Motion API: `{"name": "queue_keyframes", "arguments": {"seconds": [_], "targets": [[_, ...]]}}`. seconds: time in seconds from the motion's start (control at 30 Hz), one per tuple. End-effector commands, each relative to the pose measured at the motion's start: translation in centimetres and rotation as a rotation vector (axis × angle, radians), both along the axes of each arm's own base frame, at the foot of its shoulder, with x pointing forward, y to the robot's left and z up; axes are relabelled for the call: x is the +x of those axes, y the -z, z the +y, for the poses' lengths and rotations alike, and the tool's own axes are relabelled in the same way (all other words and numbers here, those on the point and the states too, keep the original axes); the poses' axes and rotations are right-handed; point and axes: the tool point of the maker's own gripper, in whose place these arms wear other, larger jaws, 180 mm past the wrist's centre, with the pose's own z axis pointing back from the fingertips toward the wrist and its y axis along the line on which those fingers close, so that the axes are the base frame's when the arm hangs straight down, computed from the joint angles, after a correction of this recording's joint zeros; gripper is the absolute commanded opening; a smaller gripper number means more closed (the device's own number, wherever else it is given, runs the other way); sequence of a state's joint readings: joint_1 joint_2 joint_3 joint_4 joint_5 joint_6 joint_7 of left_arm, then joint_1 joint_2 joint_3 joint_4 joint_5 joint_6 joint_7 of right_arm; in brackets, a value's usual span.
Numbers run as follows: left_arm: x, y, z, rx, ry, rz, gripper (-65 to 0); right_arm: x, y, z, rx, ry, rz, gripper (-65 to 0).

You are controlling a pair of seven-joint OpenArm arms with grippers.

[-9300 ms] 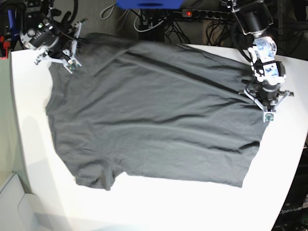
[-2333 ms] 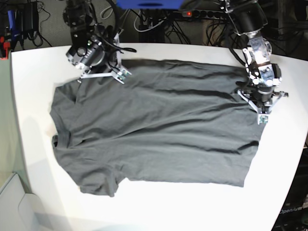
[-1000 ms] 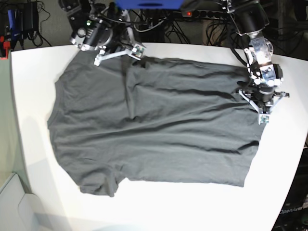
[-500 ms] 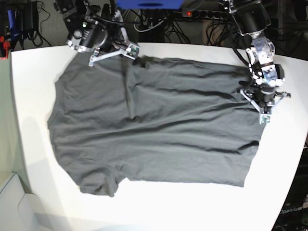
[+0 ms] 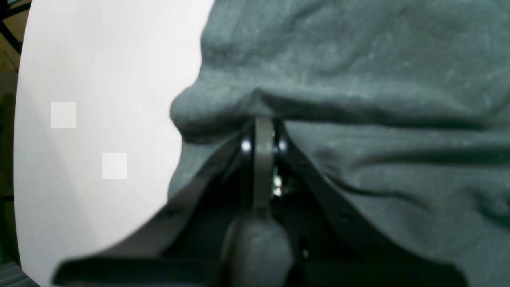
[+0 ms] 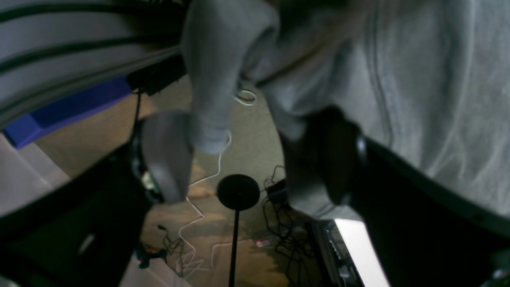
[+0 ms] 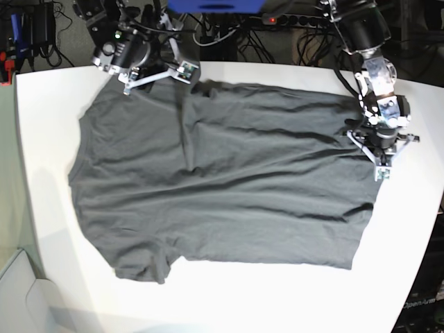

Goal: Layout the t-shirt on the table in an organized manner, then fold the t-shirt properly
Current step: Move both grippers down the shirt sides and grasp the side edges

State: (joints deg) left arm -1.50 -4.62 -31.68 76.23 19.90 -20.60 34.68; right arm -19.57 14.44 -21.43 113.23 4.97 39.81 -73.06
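Charcoal-grey cloth, the t-shirt (image 7: 222, 180) lies spread almost flat across the white table (image 7: 229, 298), wrinkled, one sleeve toward the near-left corner. The left gripper (image 7: 378, 149) is pinched tight on the shirt's right edge, a ridge of fabric bunched at its tips. The right gripper (image 6: 239, 159) stands wide apart at the table's far edge, a fold of cloth draped between its fingers (image 6: 165, 155), not clamped.

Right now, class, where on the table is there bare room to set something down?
Bare table lies along the near edge below the t-shirt, and in strips at either end. The far edge is crowded: the right gripper works there, the left one at the shirt's right edge.
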Motion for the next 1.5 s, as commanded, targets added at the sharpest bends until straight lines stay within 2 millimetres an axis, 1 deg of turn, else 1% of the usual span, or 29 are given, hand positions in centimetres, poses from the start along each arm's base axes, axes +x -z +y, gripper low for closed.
{"name": "queue_keyframes", "arguments": {"seconds": [0.0, 0.2, 0.27, 0.33, 0.43, 0.53, 0.67, 0.73, 0.8, 0.9, 1.1, 1.13, 1.17, 1.23, 1.3, 1.4, 1.47], "targets": [[-0.8, 0.6, 0.2, 0.004, -0.005, 0.051, -64.9, 0.3, -0.5, -0.2, 0.002, -0.007, -0.019, -14.0], [-0.7, 0.6, 0.2, 0.004, -0.007, 0.051, -64.9, 0.3, -0.2, -3.1, -0.078, -0.034, -0.021, -13.4], [-0.6, 0.5, 0.1, 0.002, -0.006, 0.049, -64.9, 0.5, -0.2, -3.9, -0.098, -0.032, -0.026, -13.4], [-0.6, 0.5, 0.1, 0.002, -0.006, 0.049, -64.9, 1.2, -0.4, -5.2, -0.117, 0.002, -0.038, -13.4], [-0.6, 0.5, 0.1, 0.002, -0.006, 0.049, -64.9, 3.0, -1.2, -7.9, -0.156, 0.087, -0.082, -13.3], [-0.6, 0.4, 0.1, 0.003, -0.006, 0.045, -64.9, 6.3, -2.8, -10.5, -0.176, 0.196, -0.164, -13.2], [-0.5, 0.2, 0.0, 0.004, -0.006, 0.040, -64.9, 10.0, -4.9, -11.7, -0.155, 0.298, -0.263, -13.2], [-0.4, -0.1, 0.0, 0.009, -0.006, 0.032, -64.9, 11.3, -5.8, -12.0, -0.144, 0.331, -0.300, -13.5], [-0.1, -1.0, 0.2, 0.023, -0.004, 0.009, -64.9, 12.4, -6.5, -11.9, -0.135, 0.336, -0.330, -13.6], [0.3, -2.5, 0.4, 0.043, -0.004, -0.024, -64.9, 12.8, -6.9, -12.2, -0.155, 0.341, -0.332, -13.6], [1.1, -4.7, 0.6, 0.072, -0.001, -0.080, -64.9, 13.3, -7.3, -12.4, -0.164, 0.345, -0.342, -14.1], [1.2, -5.1, 0.6, 0.077, 0.000, -0.092, -64.9, 13.4, -7.4, -12.4, -0.164, 0.345, -0.343, -15.2], [1.4, -5.5, 0.3, 0.073, 0.000, -0.105, -64.9, 13.9, -7.6, -12.4, -0.160, 0.348, -0.352, -17.2], [1.8, -6.5, -0.2, 0.076, 0.003, -0.137, -64.9, 14.4, -7.1, -12.5, -0.157, 0.362, -0.334, -22.5], [2.1, -7.7, -0.2, 0.090, 0.004, -0.169, -64.9, 15.2, -6.0, -12.6, -0.154, 0.383, -0.298, -31.4], [2.7, -9.1, -0.7, 0.092, 0.005, -0.212, -64.9, 16.3, -4.2, -13.4, -0.159, 0.409, -0.235, -46.8], [3.6, -10.0, -0.9, 0.093, 0.012, -0.238, -64.9, 17.4, -3.4, -13.4, -0.163, 0.405, -0.201, -55.2]]}}
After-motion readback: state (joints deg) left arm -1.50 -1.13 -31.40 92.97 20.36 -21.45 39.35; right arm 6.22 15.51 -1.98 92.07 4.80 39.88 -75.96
